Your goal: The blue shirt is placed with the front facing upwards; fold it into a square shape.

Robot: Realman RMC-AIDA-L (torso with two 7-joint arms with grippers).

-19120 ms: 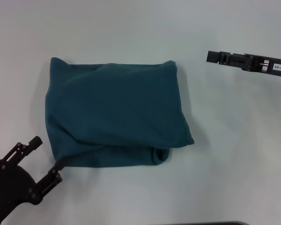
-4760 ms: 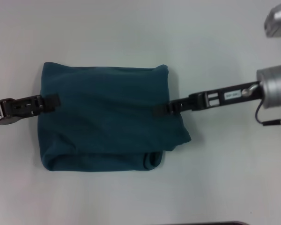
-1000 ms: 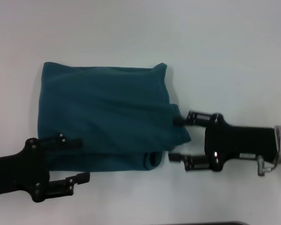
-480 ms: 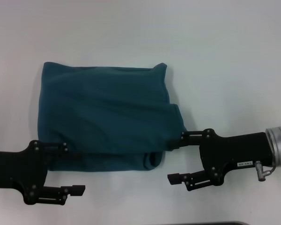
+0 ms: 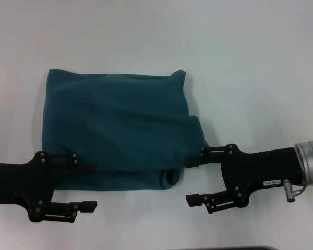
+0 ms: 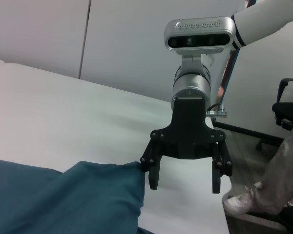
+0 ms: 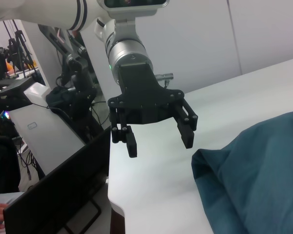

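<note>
The blue shirt lies folded into a rough rectangle on the white table, plain teal side up; no lettering shows. My left gripper is open at the shirt's near left corner, one finger over the cloth and the other above the table beyond the near edge. My right gripper is open at the near right corner, its far finger against the cloth's edge. The left wrist view shows the right gripper beside the shirt. The right wrist view shows the left gripper and the shirt.
A rolled fold bulges at the shirt's near right edge. Beyond the table's right side stand an office chair and a person's leg. Past its left side are a dark monitor and lab equipment.
Over the last second both open grippers stayed almost still at the shirt's two near corners. The shirt has not moved.
</note>
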